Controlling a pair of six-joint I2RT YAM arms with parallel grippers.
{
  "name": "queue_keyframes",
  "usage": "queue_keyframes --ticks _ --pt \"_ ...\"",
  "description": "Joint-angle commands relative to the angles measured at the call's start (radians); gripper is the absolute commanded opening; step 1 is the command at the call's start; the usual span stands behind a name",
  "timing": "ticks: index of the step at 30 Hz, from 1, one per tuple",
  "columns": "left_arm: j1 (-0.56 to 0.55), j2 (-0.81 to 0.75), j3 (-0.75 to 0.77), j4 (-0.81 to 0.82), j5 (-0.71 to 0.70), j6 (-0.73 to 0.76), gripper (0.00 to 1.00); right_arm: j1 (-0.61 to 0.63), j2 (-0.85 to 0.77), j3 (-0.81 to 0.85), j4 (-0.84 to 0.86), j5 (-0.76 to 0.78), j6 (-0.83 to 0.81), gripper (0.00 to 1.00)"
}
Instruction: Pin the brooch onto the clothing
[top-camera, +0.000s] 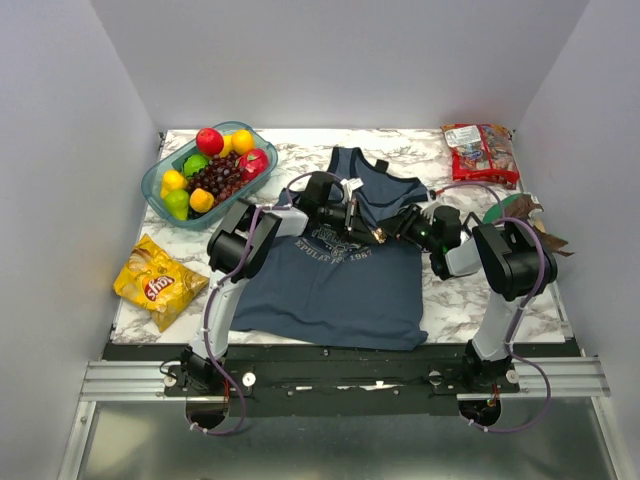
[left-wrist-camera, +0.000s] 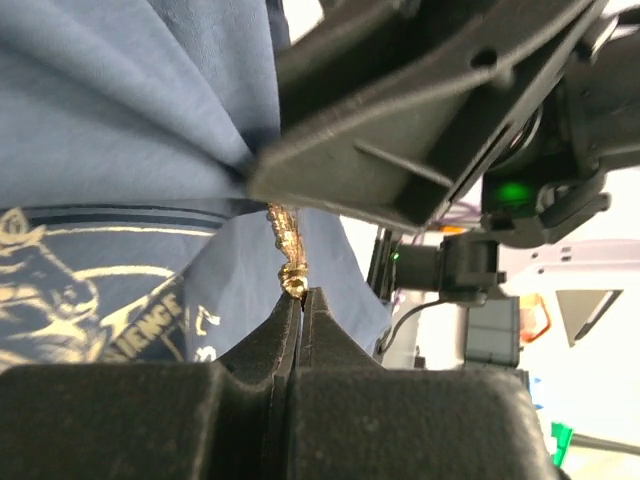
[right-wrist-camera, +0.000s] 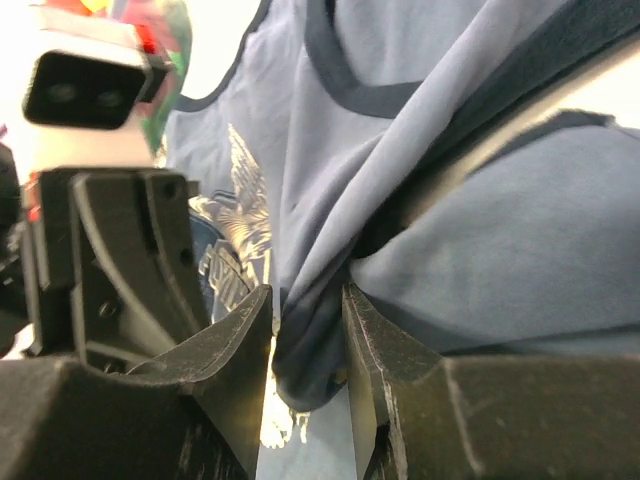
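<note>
The shirt (top-camera: 330, 290) lies flat on the counter (top-camera: 460, 300), neck to the far side, and both arms meet over its chest print. The right hand (right-wrist-camera: 308, 325) is clamped on a raised fold of the cloth, which bunches between its two fingers. The left hand (left-wrist-camera: 300, 300) has its fingers pressed together. The brooch (left-wrist-camera: 290, 262) stands at their tips, its near end apparently nipped between them and its far end reaching the fold just under the right hand. Whether the pin has entered the cloth cannot be told from these views.

The brooch looks small, light and stiff, with bumpy metal faces, so in a tip pinch it is likely to twist or slide. It is best held by the flat sides of its body, leaving the pin's point free.

The shirt is soft and limp and will probably give way before the point instead of resisting it. The fold should therefore be gripped close to the entry spot, kept thin and pulled taut, so the pin can pass in and out again.
</note>
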Motion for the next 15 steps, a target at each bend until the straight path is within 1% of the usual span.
queue_keyframes --ticks 1,2,6,8,10,11,14,15 --pt "-0.032 -0.087 0.036 -0.164 0.045 0.2 0.0 0.006 -0.021 -0.003 -0.072 0.063 -0.034 0.41" --pt "-0.031 -0.087 0.039 -0.211 0.039 0.22 0.0 0.007 -0.026 -0.002 -0.076 0.064 -0.037 0.41" --pt "-0.014 -0.082 0.05 -0.221 0.024 0.233 0.0 0.007 -0.047 -0.003 -0.076 0.046 -0.028 0.41" --pt "-0.003 -0.081 0.061 -0.248 0.01 0.266 0.0 0.006 -0.056 -0.003 -0.079 0.037 -0.028 0.43" --pt "0.0 -0.076 0.09 -0.328 -0.013 0.311 0.0 0.007 -0.066 -0.003 -0.082 0.029 -0.031 0.45" --pt "0.002 -0.075 0.099 -0.38 -0.024 0.356 0.0 0.007 -0.075 -0.002 -0.085 0.023 -0.033 0.5" --pt "0.005 -0.069 0.133 -0.465 -0.073 0.409 0.0 0.006 -0.102 -0.002 -0.095 0.018 -0.039 0.61" --pt "0.005 -0.067 0.143 -0.477 -0.08 0.417 0.0 0.007 -0.112 0.0 -0.099 0.018 -0.044 0.62"
